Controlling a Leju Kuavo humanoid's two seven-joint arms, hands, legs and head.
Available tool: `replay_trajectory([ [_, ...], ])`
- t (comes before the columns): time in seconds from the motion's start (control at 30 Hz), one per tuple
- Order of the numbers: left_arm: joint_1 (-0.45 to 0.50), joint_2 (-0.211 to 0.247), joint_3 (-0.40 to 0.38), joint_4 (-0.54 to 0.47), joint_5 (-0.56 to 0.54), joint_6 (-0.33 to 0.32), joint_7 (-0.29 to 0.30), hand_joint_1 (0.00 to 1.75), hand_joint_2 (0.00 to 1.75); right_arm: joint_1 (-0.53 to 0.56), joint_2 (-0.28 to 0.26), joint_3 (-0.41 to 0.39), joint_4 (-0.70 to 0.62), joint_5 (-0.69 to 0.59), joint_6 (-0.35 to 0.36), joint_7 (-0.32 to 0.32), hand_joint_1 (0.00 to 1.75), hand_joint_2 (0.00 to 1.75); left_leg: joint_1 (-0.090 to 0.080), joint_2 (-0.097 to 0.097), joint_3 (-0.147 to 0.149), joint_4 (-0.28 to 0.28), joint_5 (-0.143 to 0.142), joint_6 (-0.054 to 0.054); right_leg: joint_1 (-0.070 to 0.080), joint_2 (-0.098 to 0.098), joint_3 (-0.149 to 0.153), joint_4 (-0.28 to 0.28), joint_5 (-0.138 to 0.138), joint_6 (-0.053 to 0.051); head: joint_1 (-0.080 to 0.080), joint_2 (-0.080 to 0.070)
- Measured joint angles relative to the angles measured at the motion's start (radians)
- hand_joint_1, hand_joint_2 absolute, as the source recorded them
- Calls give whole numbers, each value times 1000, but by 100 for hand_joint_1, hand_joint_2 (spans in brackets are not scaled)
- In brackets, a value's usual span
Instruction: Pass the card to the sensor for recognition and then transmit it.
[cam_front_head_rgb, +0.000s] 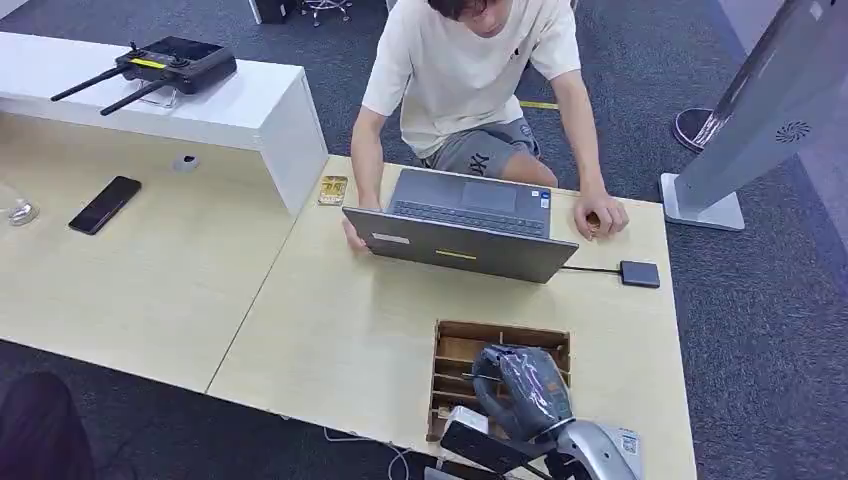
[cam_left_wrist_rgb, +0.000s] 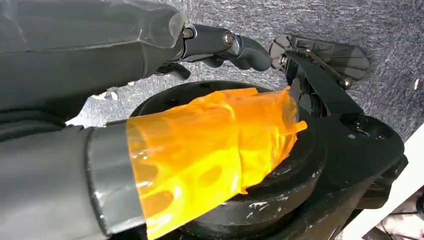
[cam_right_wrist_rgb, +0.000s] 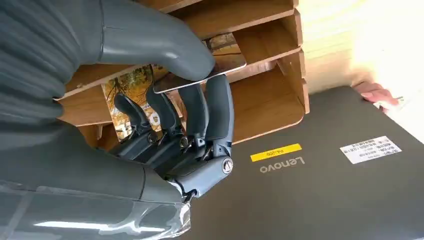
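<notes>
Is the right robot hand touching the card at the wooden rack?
Touching. The right wrist view shows the right robot hand pinching the card, thumb on one face and fingers on the other, at the wooden rack.

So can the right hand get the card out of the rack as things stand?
Probably yes. The right hand already pinches the card between thumb and fingers at the open front of the wooden rack, and nothing blocks the way out toward the laptop.
</notes>
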Motion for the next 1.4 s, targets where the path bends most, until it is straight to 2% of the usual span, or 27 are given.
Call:
replay_trajectory([
  [0.23,0,0,2,0,1,1,-3,0,0,5,0,-6,-11,6,-6,0,154,175,0,0,0,0,0,0,0,0,0,0,0,0,0,0],
  [0.3,0,-3,2,0,1,3,-3,0,0,6,0,-11,-19,5,-10,0,148,175,0,0,0,0,0,0,0,0,0,0,0,0,0,0],
  [0.43,0,-7,2,0,2,6,-7,0,0,7,0,-29,-40,-5,-20,0,152,175,0,0,0,0,0,0,0,0,0,0,0,0,0,0],
  [0.6,1,-8,3,0,3,5,-16,0,0,10,4,-55,-74,-26,-27,0,147,175,0,0,0,0,0,0,0,0,0,0,0,0,0,0],
  [0.67,3,0,3,0,-6,-27,-21,0,0,10,11,-71,-94,-52,-34,0,148,175,0,0,0,0,0,0,0,0,0,0,0,0,0,0],
  [0.7,3,3,3,0,-10,-34,-21,0,0,10,14,-79,-101,-63,-34,0,143,175,0,0,0,0,0,0,0,0,0,0,0,0,0,0],
  [0.73,4,5,3,0,-10,-40,-21,0,0,9,20,-90,-113,-87,-32,2,147,175,0,0,0,0,0,0,0,0,0,0,0,0,0,0],
  [0.87,5,11,3,0,-3,-40,-23,0,0,8,34,-136,-153,-197,2,3,143,175,0,0,0,0,0,0,0,0,0,0,0,0,0,0],
  [1.07,5,11,3,0,-1,-40,-23,0,0,7,36,-145,-159,-221,11,4,140,175,0,0,0,0,0,0,0,0,0,0,0,0,0,0],
  [1.1,5,11,3,0,0,-39,-23,0,0,7,37,-149,-162,-230,15,5,143,175,0,0,0,0,0,0,0,0,0,0,0,0,0,0],
  [1.17,5,11,3,0,11,-38,-26,0,0,-5,52,-218,-201,-341,36,-5,143,175,0,0,0,0,0,0,0,0,0,0,0,0,0,0],
  [1.4,5,10,3,0,18,-38,-36,0,0,-17,64,-274,-236,-425,36,-27,148,175,0,0,0,0,0,0,0,0,0,0,0,0,0,0],
])
